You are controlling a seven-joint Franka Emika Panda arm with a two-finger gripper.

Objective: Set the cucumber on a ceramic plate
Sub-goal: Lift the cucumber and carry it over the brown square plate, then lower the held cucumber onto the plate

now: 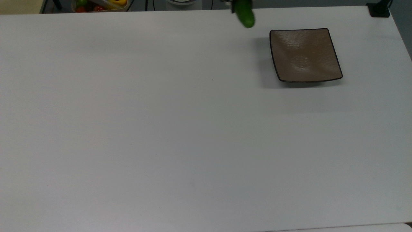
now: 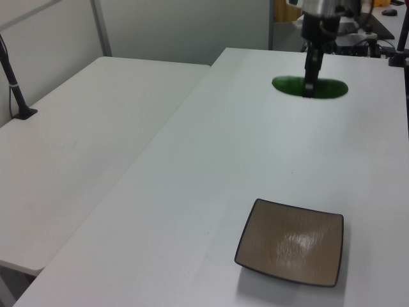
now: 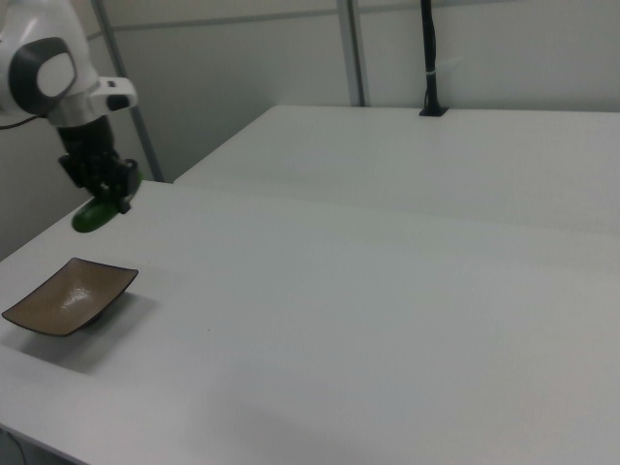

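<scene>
The dark green cucumber point(image 1: 245, 15) hangs in the air, level, with my gripper point(image 2: 310, 87) shut on its middle. In the top view its rounded end pokes in from the upper edge, just left of the plate's far corner. The square brownish plate point(image 1: 305, 54) with a thin dark rim lies flat on the white table and has nothing on it. In the left view the cucumber point(image 2: 331, 89) is well beyond the plate point(image 2: 291, 250). In the right view the gripper point(image 3: 112, 190) holds the cucumber point(image 3: 91, 217) above and behind the plate point(image 3: 70, 295).
A bin of coloured toy produce point(image 1: 99, 5) sits past the table's far edge at the top view's upper left. A black clamp base point(image 1: 379, 9) stands at the far right corner. A second white table point(image 2: 83, 128) adjoins on the left view's left.
</scene>
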